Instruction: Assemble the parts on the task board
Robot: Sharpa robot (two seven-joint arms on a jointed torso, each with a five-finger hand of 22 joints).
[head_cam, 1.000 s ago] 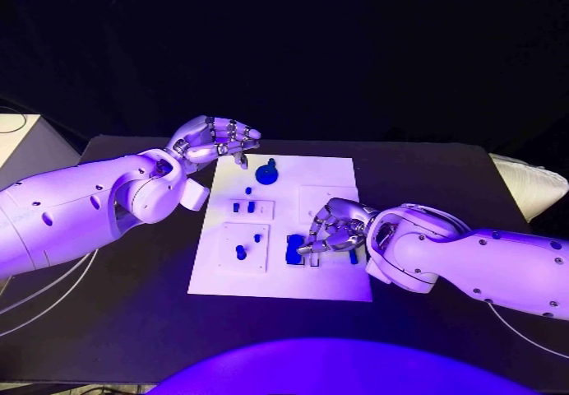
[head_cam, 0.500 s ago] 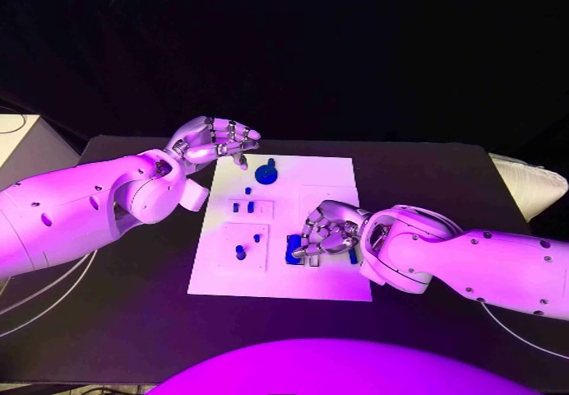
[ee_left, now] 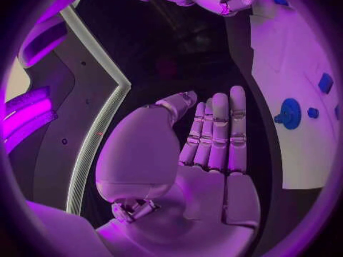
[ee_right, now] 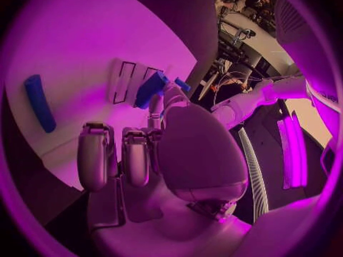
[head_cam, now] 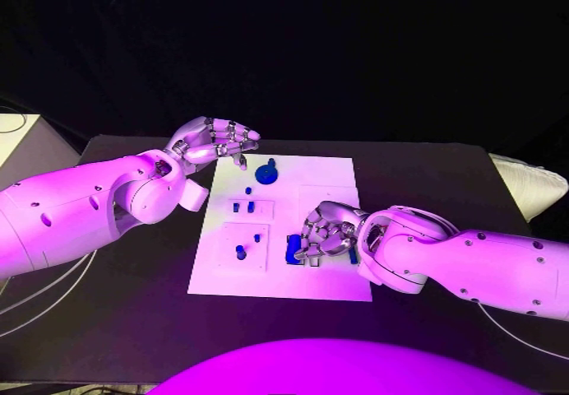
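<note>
Head view: right hand (head_cam: 324,236) sits low over the near-right part of the task board (head_cam: 332,173), fingers curled down around a blue block (head_cam: 293,248). In the right wrist view (ee_right: 154,154) that block (ee_right: 151,88) is pinched between thumb and a fingertip, so it is gripping the part, not just touching it. Compared with a second ago the hand has crept left and a bit nearer along the board, but the block has stayed in place. Small move, looks like fine positioning rather than transport.

A second long blue piece (ee_right: 39,103) lies flat on the board beside the hand, untouched. In the head view a sliver of it (head_cam: 352,256) shows just right of the fingers.

Left hand (head_cam: 217,140) hovers off the far-left corner of the board, same spot as before. In the left wrist view (ee_left: 214,137) its fingers are straight and side by side, thumb apart, nothing in it: open and idle.

Other parts unchanged: blue round disc part (head_cam: 268,174) at the far edge, small blue pegs (head_cam: 243,206) in the raised plate at board middle-left, small blue piece (head_cam: 241,253) in the near-left plate.

My read: right hand is mid-placement, lining the block up near the board's centre. Seat not confirmed; I can't tell if the block's bottom is touching the board or in a recess. Risk is fingers hiding the alignment.
</note>
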